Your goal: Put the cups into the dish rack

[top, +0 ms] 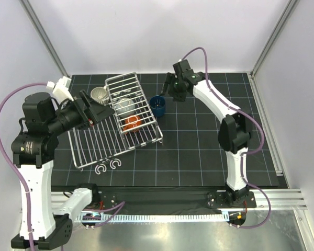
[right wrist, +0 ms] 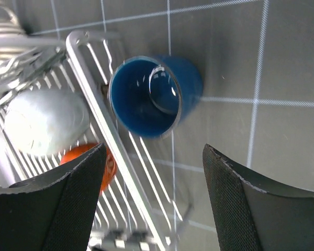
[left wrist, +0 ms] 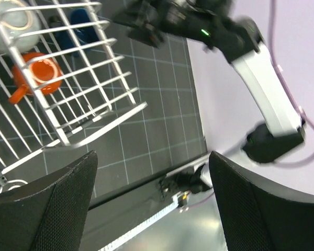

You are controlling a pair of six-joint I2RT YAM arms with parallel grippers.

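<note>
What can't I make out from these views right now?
Blue cup: handle unseen in right wrist view, too small from above.
Pale cup: cut off by left wrist view's top-left edge.
Dish rack: left side hidden under left arm in top view.

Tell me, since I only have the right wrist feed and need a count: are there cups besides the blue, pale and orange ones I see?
Observer: Yes, a ribbed cream cup stands just left of the basket of the dish rack.
Operator: Is the left arm busy?
Observer: No, the left gripper is open and empty, over the flat tray.
Operator: Anything loose nearby?
Observer: Two white hooks lie on the table at the rack's near edge.
</note>
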